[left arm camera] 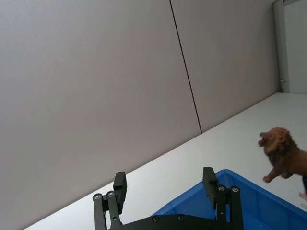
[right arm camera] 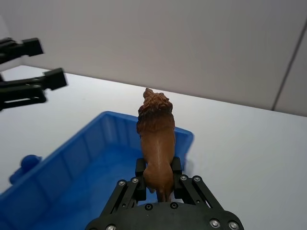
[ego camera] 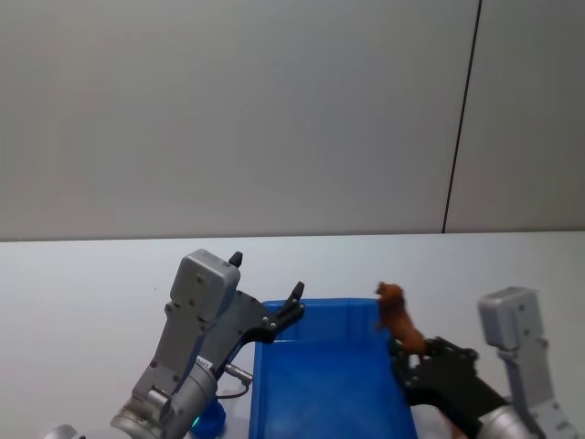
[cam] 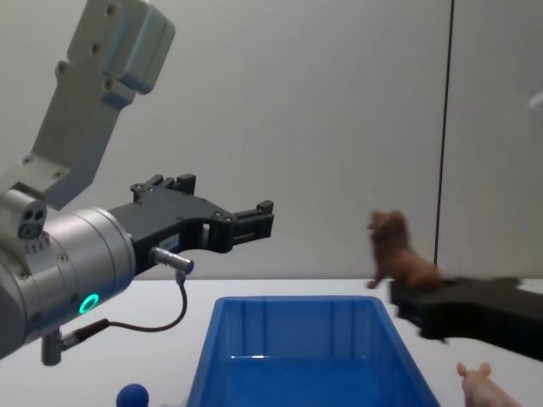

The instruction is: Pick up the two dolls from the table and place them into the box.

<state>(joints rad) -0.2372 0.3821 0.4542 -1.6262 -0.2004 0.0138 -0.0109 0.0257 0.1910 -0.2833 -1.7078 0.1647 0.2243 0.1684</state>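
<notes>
Head: reddish-brown soft lion doll [ego camera: 399,320] upright, clamped in right hand [ego camera: 409,352] above far right corner of large blue plastic bin [ego camera: 320,393].
Left wrist: left hand [left arm camera: 164,181] fingers spread, empty, above bin's far left corner.
Right wrist: fingers pinch lion's hindquarters.
Chest: pale pink pig doll [cam: 480,383] on white desk [cam: 161,360], right of bin, below right hand.

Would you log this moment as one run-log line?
right gripper: holds brown doll over box rim | left gripper: open, empty | pink doll: outside box
</notes>
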